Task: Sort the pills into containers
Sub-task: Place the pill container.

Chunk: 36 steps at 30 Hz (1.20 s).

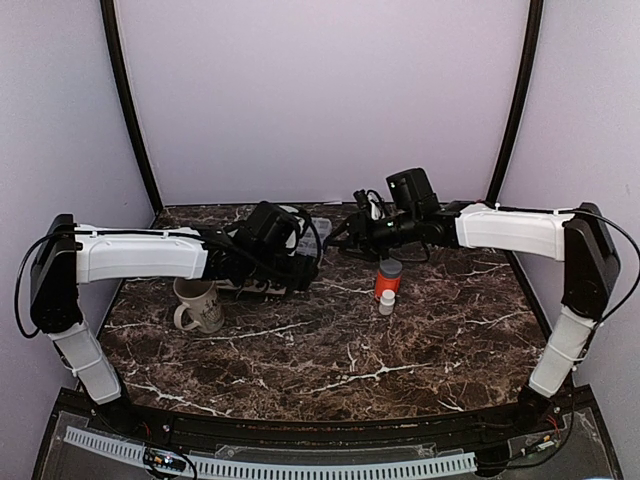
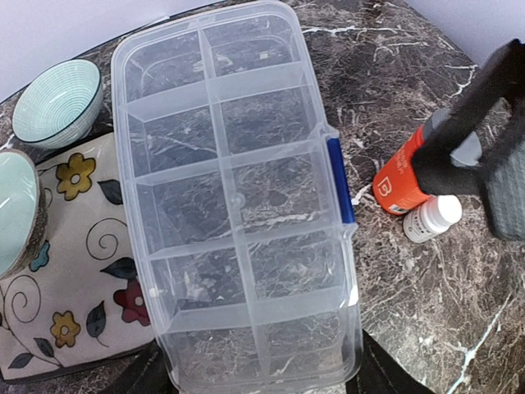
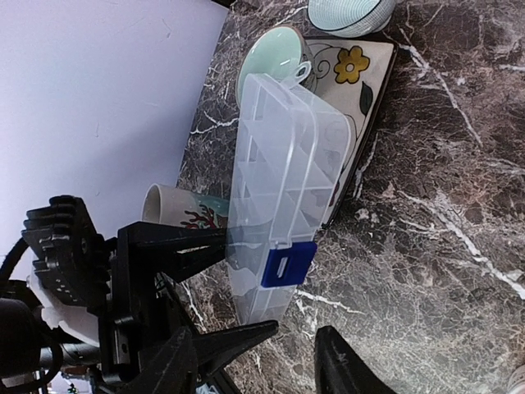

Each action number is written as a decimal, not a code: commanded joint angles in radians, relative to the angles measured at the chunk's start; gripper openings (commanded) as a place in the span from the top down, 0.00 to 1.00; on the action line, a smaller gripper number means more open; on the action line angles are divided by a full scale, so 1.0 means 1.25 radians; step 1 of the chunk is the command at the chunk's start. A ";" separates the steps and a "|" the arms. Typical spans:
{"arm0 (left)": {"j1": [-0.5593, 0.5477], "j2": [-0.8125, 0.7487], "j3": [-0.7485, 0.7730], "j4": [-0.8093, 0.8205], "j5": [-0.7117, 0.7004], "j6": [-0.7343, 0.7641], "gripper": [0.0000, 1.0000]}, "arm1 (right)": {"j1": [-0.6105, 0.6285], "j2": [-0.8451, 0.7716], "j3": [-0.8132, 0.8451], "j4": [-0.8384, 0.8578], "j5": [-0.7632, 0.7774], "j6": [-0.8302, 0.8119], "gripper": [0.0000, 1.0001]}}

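One organiser box (image 2: 238, 205), seemingly ten cells (image 2: 267, 185), two bowls (image 2: 57, 103).

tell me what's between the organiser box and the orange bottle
Only bare marble table between the organiser box and the orange bottle; the left wrist view shows it.

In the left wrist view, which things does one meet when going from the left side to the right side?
pale green bowl → clear organiser box → blue clasp → orange bottle
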 commanded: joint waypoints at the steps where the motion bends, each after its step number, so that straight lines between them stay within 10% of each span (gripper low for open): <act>1: 0.001 -0.046 -0.019 0.051 0.067 0.014 0.61 | -0.018 0.026 0.004 0.085 -0.038 0.020 0.50; 18: 0.010 -0.059 -0.037 0.077 0.128 0.002 0.63 | -0.022 0.053 -0.011 0.144 -0.076 0.048 0.54; 36: 0.015 -0.003 0.027 0.022 0.058 -0.010 0.67 | -0.022 0.048 -0.023 0.147 -0.101 0.073 0.94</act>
